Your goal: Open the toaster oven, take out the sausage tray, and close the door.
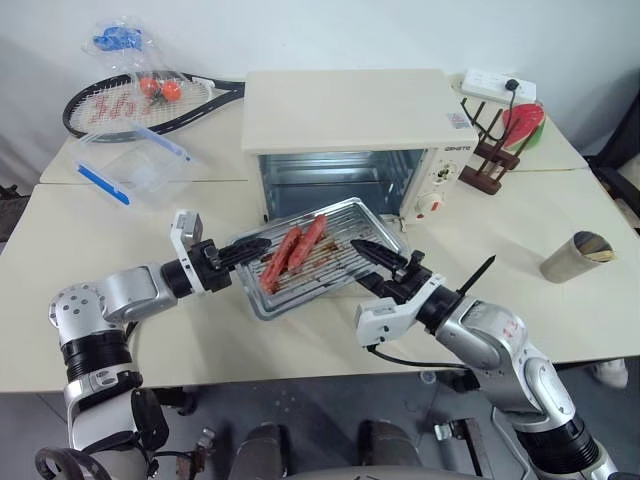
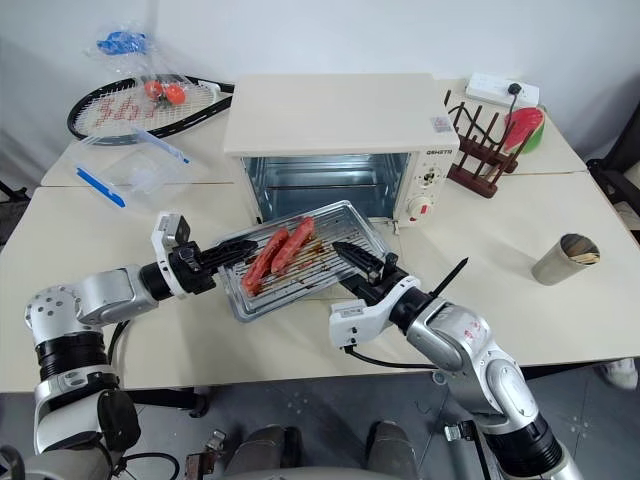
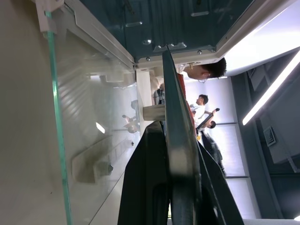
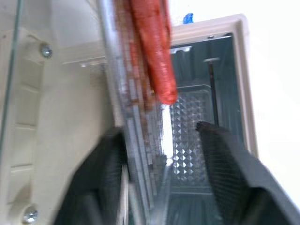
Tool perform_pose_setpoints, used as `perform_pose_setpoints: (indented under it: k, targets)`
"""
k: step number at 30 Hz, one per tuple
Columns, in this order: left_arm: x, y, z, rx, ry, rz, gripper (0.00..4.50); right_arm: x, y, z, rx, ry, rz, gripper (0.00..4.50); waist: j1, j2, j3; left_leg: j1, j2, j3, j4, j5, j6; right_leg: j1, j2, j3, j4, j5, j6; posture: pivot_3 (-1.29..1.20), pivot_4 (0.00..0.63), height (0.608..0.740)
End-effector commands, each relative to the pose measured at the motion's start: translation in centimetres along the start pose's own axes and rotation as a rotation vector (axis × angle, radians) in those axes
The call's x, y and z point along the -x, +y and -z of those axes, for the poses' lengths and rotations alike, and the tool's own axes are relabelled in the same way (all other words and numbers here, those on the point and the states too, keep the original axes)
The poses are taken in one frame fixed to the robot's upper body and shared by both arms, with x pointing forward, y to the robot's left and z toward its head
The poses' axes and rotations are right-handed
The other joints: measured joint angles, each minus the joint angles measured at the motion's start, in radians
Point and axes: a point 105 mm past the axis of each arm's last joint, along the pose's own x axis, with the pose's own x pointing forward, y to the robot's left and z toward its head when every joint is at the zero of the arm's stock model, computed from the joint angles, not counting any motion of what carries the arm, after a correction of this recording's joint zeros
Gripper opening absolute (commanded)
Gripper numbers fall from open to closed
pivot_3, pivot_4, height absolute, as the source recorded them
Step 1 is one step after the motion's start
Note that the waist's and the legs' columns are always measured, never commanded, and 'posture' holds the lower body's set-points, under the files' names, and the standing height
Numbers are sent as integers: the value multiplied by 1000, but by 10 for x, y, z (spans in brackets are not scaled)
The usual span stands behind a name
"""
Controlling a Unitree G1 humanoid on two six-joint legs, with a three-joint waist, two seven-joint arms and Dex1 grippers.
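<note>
- A cream worktop built of several tables pushed together, seams showing between them.
- A plain white wall behind.
- Grey floor below the front edge.

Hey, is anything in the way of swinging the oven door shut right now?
Yes. The sausage tray, gripped by the left gripper, hangs over the lowered door, and the open right gripper straddles the tray's edge there.

Bare table right of sausage tray
</note>
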Motion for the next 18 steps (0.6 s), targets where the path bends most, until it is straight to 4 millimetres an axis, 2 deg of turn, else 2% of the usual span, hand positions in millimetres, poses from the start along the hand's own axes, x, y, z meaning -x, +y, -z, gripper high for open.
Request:
perform_pose_setpoints:
  k: [1, 4, 6, 9, 15, 18]
  targets:
    - [2, 3, 7, 9, 26, -20, 0, 7, -16, -14, -37, -82, 29, 2444, -1, 0, 0, 0, 0, 0, 0, 0, 0, 0, 0, 0, 0, 0, 0, 0, 150, 740]
    - [6, 3, 7, 11, 30, -27, 0, 12, -7, -17, -125, -128, -57, 2444, -1, 0, 0, 0, 0, 0, 0, 0, 0, 0, 0, 0, 0, 0, 0, 0, 150, 740]
    - [12, 3, 6, 12, 29, -31, 0, 21, 6, -20, -198, -175, -175, 2444, 1, 0, 0, 0, 0, 0, 0, 0, 0, 0, 0, 0, 0, 0, 0, 0, 150, 740]
    - [20, 2, 4, 15, 24, -36, 0, 36, 13, -14, -275, -197, -272, 2444, 1, 0, 0, 1, 0, -1, 0, 0, 0, 1, 0, 0, 0, 0, 0, 0, 150, 740]
    - [31, 5, 0, 31, -11, -60, 0, 56, 7, 12, -394, -158, -344, 2444, 4, 0, 0, 5, 0, -1, 0, 0, 1, 8, 0, 0, -5, 0, 0, 0, 150, 740]
    - [31, 7, 0, 42, -22, -57, 0, 51, 1, 18, -384, -145, -320, 2444, 12, -1, 1, 11, 0, -1, -2, -1, 1, 14, 0, 0, -7, 0, 0, 0, 150, 740]
